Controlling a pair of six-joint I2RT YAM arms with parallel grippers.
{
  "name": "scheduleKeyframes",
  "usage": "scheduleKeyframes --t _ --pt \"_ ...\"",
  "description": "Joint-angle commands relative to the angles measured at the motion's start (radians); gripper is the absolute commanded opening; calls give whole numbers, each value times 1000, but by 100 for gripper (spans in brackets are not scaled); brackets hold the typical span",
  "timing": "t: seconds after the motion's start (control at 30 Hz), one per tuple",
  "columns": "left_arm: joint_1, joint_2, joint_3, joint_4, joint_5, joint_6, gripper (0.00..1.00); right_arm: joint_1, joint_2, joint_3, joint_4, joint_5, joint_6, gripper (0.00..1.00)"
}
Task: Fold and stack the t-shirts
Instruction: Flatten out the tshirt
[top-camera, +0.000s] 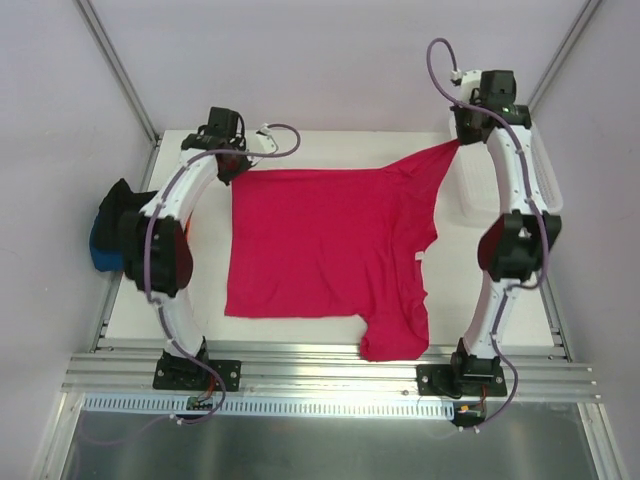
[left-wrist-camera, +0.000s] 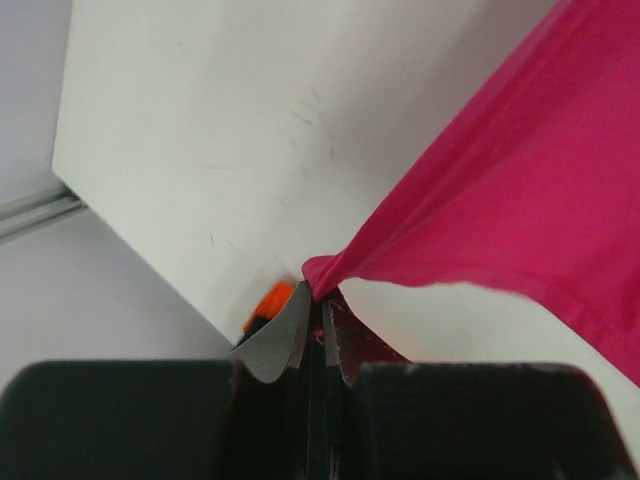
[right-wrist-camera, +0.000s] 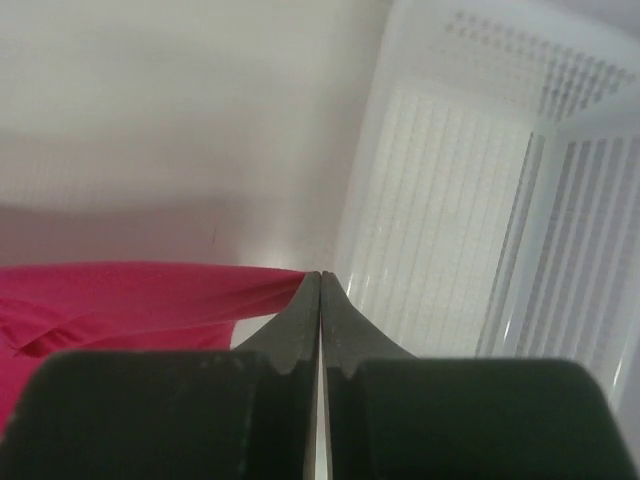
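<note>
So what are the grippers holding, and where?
Both hold the pink shirt: the left gripper pinches its far left corner, and the right gripper pinches its far right corner.

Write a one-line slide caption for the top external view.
Left gripper and right gripper pinch the crimson-pink t-shirt by its far corners on the table.

Both arms are stretched toward the far edge of the desk (top-camera: 340, 150). The left gripper (left-wrist-camera: 318, 303) is pinched on the shirt (top-camera: 320, 240) near the far left corner, the right gripper (right-wrist-camera: 320, 278) near the far right.
</note>
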Motion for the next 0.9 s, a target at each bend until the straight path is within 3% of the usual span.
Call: scheduleKeyframes --t 0.0,0.07,0.13,0.23,0.43,0.57,0.87 --pt "28 164 178 42 -18 56 0 11 194 344 21 19 -108 0" --pt "30 269 293 42 -49 96 0 37 280 397 91 88 -200 0" --pt "33 325 363 42 -61 115 0 62 261 284 227 82 -266 0" --pt "38 391 446 42 -86 139 0 79 239 199 303 73 -285 0" --pt "65 399 480 44 -95 87 0 60 227 256 188 79 -20 0" --pt "70 218 362 45 -63 18 0 42 68 212 60 -47 160 0" --pt "59 -306 89 47 43 -25 0 79 -453 35 16 89 171 0"
